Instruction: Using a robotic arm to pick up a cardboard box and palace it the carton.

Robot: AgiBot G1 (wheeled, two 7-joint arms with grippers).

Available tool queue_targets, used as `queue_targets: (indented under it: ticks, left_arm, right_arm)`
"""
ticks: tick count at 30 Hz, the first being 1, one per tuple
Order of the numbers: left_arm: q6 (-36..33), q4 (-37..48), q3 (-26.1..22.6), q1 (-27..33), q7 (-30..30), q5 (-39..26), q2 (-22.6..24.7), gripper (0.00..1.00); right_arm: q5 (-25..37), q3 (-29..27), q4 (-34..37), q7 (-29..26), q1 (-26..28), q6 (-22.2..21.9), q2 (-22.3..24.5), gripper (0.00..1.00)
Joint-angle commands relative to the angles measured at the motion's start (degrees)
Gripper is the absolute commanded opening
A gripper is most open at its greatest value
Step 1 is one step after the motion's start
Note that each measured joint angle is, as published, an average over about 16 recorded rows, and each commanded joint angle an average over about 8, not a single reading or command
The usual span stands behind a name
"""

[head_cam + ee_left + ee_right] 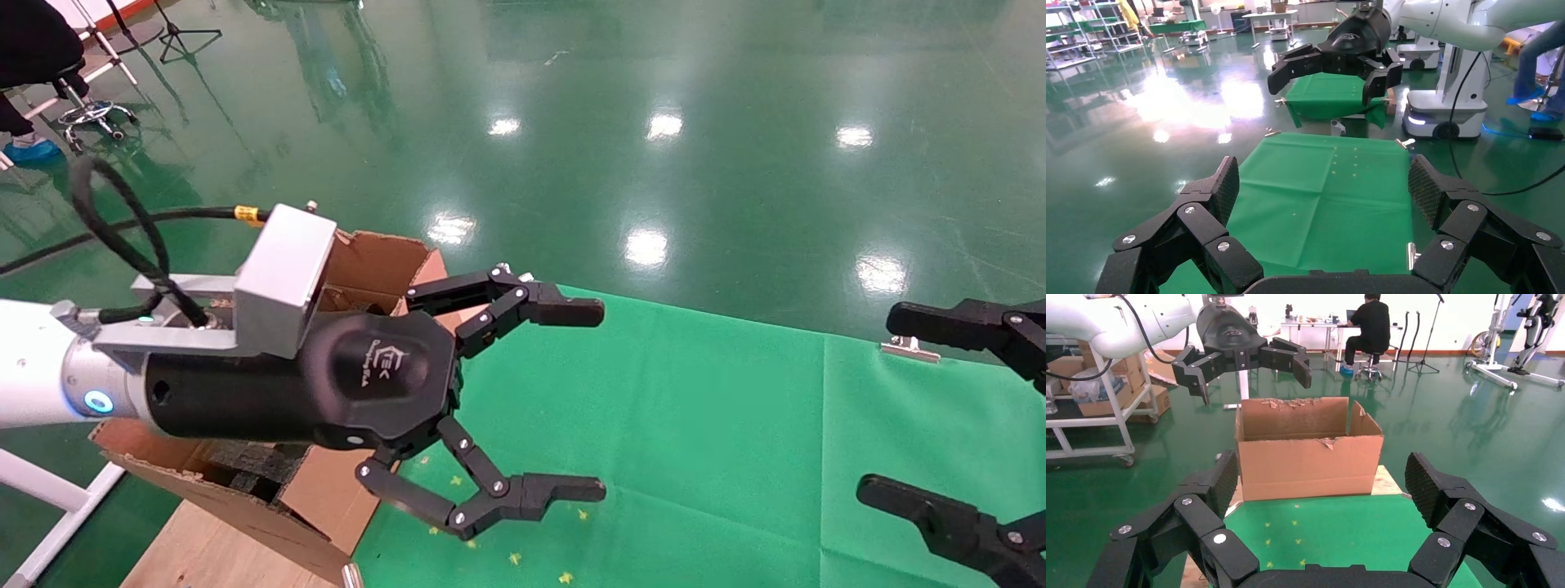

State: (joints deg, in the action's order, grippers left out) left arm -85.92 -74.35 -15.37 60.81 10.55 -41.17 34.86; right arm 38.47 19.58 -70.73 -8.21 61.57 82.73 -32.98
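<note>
Head view showed the robotic arm [49, 384] raised just beside the carton [372, 265], its left gripper [531, 400] empty with fingers spread wide, and the right gripper [932, 416] also spread, well apart from the carton over the green cloth [695, 425]. The cardboard box appeared in the head and right wrist views, but any grab risked closing on air or clipping the carton's torn flaps. The arm hid most of the carton's inside.

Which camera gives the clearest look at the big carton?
The right wrist view: the carton stands whole, front wall and torn flaps visible. The head view shows only parts of it behind the left gripper. The left wrist view misses it.
</note>
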Motion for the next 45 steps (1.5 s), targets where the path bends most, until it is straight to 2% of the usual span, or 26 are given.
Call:
queue_targets:
  ticks: [1,45]
  left_arm:
    - [0.07,0.21,-0.17,0.20,0.07,-0.18,0.04,1.00]
    - [0.30,1.03,-0.84,0.94,0.35,-0.87,0.20,1.00]
  right_arm:
    - [0.00,0.00,0.00,0.00,0.00,0.00,0.00,1.00]
    - [0.00,0.00,0.00,0.00,0.00,0.00,0.00,1.00]
